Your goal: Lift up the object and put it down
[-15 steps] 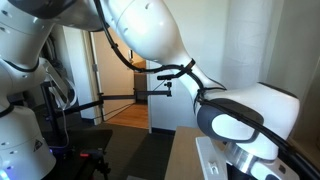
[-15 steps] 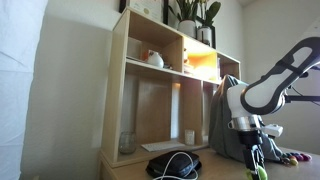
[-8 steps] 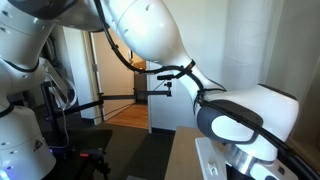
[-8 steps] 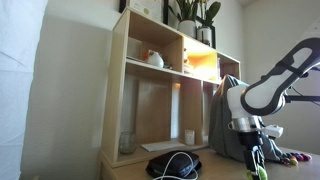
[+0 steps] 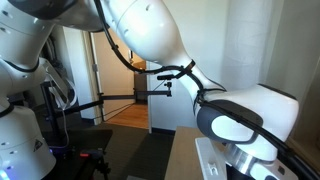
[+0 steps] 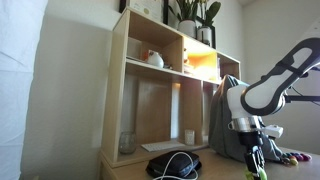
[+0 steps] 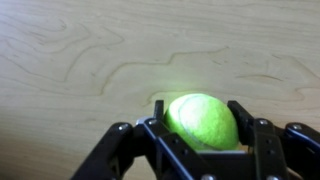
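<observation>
The object is a yellow-green tennis ball (image 7: 203, 122) on the light wooden table (image 7: 80, 50), low in the middle of the wrist view. My gripper (image 7: 198, 107) stands around it, and both black fingers (image 7: 243, 118) press against its left and right sides. In an exterior view the gripper (image 6: 256, 160) points straight down at the table's right end, and a bit of the green ball (image 6: 259, 173) shows at its tip. The ball's underside is hidden.
A wooden shelf unit (image 6: 150, 90) stands at the back with a glass jar (image 6: 127, 143) and a small cup (image 6: 188, 136) at the bottom and plants (image 6: 195, 12) on top. A black case with a white cable (image 6: 175, 163) lies on the table to the gripper's left. The arm (image 5: 150, 40) fills an exterior view.
</observation>
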Robot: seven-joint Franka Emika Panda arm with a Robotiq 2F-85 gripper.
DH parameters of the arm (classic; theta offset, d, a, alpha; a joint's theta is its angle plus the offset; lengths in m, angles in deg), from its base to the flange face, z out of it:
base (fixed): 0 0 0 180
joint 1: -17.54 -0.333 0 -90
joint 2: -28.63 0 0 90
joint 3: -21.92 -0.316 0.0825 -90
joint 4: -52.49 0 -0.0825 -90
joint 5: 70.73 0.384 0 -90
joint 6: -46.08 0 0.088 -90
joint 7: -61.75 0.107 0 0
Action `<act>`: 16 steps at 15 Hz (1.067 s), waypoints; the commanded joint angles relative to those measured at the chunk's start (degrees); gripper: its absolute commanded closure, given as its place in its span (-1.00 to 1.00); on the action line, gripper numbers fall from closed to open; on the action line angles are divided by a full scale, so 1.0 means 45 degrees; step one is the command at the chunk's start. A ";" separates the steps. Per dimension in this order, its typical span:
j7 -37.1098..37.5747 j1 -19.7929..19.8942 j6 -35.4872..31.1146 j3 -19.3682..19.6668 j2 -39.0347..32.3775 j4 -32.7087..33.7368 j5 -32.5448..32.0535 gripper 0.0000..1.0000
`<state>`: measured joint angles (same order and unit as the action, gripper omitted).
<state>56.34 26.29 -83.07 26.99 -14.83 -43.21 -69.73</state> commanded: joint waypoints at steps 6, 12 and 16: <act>0.0022 -0.0220 -0.2005 0.0050 0.1063 -0.1801 -0.0511 0.26; -0.0110 -0.0247 -0.4078 -0.0013 0.2277 -0.3719 -0.0739 0.26; -0.0224 -0.0172 -0.5141 -0.0057 0.3103 -0.4820 -0.0674 0.26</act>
<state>56.21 25.24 -102.82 26.99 -6.12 -58.81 -72.21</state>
